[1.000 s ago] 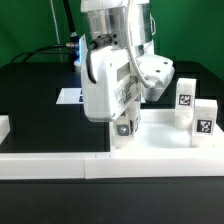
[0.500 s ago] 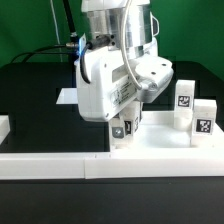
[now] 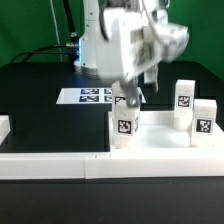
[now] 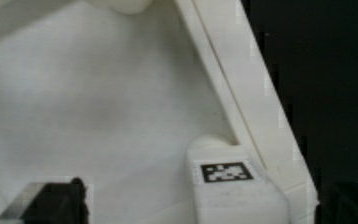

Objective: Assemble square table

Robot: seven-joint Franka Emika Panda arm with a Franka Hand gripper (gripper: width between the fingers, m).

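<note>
The square table's slab lies at the near right of the scene, four legs standing in its corner sockets. The gripper hovers just above the leftmost leg; its jaws appear parted and empty.

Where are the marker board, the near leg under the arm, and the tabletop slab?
marker board (image 3: pixel 88 96), exterior view, on its printed tags.
near leg (image 3: pixel 124 125), exterior view, on its tagged front face.
tabletop slab (image 3: pixel 160 142), exterior view, on the bare inner surface between the legs.
</note>
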